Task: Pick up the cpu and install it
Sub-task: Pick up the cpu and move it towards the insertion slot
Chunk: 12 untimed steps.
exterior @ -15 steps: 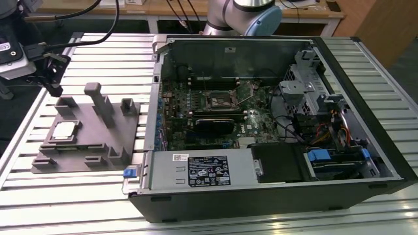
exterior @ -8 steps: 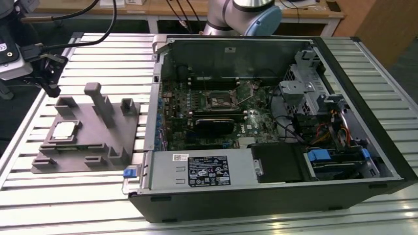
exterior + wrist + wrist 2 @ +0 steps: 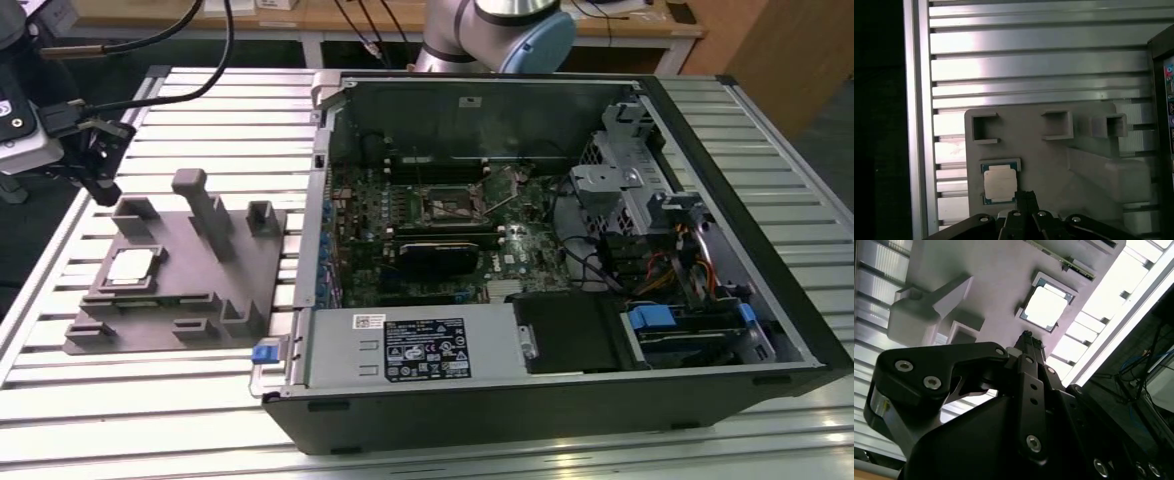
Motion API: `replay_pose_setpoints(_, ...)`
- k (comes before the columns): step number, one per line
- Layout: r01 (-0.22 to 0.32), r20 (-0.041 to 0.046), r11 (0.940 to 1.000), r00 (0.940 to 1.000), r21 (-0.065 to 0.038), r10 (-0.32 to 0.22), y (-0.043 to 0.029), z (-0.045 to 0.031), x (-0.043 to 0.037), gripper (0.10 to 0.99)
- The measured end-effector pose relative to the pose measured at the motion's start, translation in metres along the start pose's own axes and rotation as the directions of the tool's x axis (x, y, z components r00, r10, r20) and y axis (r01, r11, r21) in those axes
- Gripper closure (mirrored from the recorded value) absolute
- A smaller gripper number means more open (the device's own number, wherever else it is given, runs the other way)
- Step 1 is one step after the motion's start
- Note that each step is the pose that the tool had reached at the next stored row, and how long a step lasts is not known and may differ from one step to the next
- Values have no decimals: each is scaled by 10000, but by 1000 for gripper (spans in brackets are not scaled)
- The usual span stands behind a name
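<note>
1 cpu (image 3: 130,265), 1 fixture (image 3: 180,292), 1 PC (image 3: 534,412)

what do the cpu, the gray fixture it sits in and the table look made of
The cpu: a pale silvery top with a dull sheen, which looks like metal, framed by a greenish board edge. The gray fixture: even matte gray in blocky shapes, probably plastic. The table: long ribbed slats with bright reflections, likely bare aluminium.

Cpu (image 3: 131,266) in fixture (image 3: 180,288) recess; case (image 3: 561,402) on exterior view's right.
</note>
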<state>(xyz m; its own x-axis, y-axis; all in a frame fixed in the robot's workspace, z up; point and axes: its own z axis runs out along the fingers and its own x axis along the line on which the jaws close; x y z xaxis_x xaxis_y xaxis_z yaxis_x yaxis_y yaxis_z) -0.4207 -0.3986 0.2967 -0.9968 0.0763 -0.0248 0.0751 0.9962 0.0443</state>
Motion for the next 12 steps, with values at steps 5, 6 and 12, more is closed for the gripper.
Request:
replay_pose_setpoints(5, 0, 1, 10000, 10000, -1, 0, -27, 69, 32, 980)
replay_pose_setpoints(6, 0, 0, 10000, 10000, 0, 0, -32, 85, 37, 980)
replay_pose_setpoints(12, 1, -1, 10000, 10000, 1, -1, -52, 181, 72, 980)
